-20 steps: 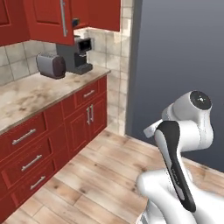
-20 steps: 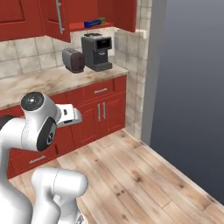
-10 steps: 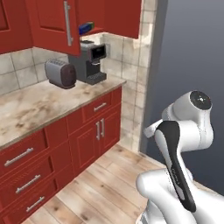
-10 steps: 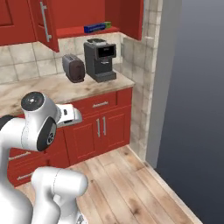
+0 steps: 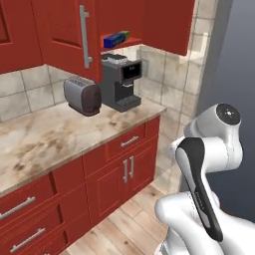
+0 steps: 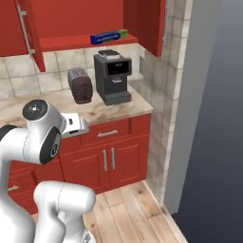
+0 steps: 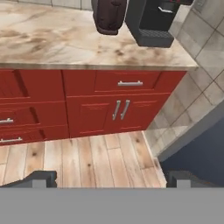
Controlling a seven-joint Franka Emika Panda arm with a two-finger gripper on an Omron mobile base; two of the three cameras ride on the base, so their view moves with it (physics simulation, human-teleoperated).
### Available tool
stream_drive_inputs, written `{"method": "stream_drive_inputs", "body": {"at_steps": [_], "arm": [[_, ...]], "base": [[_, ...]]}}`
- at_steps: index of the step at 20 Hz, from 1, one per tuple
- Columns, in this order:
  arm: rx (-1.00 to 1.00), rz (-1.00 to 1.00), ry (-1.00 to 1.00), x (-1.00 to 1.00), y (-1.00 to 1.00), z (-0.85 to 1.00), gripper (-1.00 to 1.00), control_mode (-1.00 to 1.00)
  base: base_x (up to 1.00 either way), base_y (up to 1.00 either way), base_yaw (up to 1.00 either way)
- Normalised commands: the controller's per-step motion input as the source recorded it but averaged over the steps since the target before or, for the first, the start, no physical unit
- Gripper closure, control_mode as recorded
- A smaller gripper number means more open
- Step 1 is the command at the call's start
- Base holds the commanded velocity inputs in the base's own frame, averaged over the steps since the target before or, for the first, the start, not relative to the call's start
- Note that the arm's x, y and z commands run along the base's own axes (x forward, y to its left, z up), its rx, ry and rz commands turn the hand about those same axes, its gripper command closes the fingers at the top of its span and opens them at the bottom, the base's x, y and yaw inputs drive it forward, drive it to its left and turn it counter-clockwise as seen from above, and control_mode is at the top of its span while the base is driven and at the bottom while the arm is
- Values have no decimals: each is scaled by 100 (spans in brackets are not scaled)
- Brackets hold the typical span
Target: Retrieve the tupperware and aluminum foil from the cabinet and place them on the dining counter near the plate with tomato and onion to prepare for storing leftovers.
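Note:
The cabinet (image 5: 60, 30) is a glossy red wall cupboard with its door swung open and a long grey bar handle (image 5: 84, 35). On its red shelf (image 6: 85, 43) lies the aluminum foil (image 6: 109, 36), a slim dark blue carton with a green end, also seen as the foil (image 5: 117, 39) past the door's edge. My gripper (image 7: 111, 180) is open with nothing between its fingertips (image 7: 41, 179). It hangs low in front of the base units, well below the shelf and short of it. The tupperware, the dining counter and the plate are out of view.
A dark toaster (image 6: 79, 85) and a black coffee machine (image 6: 113, 76) stand on the marble kitchen counter (image 5: 50, 139) under the cabinet. Red drawer and door units (image 7: 118, 109) sit below it. A grey wall (image 6: 190, 118) closes the right side. Wooden floor (image 7: 87, 157) lies ahead.
The whole picture has shifted: the base has driven closer, so the cabinet, counter and appliances look larger and more central. The gripper has stayed open.

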Motion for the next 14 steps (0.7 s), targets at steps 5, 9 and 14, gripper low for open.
{"method": "stream_drive_inputs", "body": {"at_steps": [5, 9, 14], "arm": [[0, 0, 0, 0, 0, 0, -100, 100], [0, 0, 0, 0, 0, 0, -100, 100], [0, 0, 0, 0, 0, 0, -100, 100]], "base": [[100, -24, 32], [100, -18, 33], [89, -23, 34]]}}
